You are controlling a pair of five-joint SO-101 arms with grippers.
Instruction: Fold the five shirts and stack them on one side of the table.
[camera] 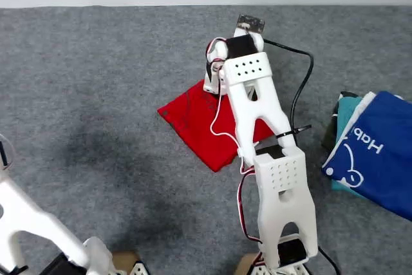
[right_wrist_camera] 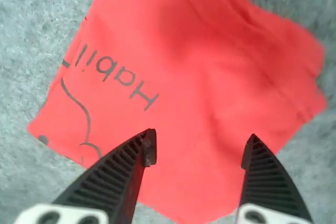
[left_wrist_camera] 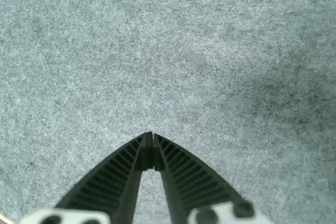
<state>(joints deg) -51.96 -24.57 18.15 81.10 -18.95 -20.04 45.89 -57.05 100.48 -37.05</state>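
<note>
Grey felt covers your table. Your right gripper hangs with its fingers spread apart, and the folded red shirt lies directly under both tips and runs on ahead of them, its edges skewed to the line between them. Your left gripper has its fingers pressed together over bare felt, so the right arm is nearer. The blue shirt tops the stack, well apart.
</note>
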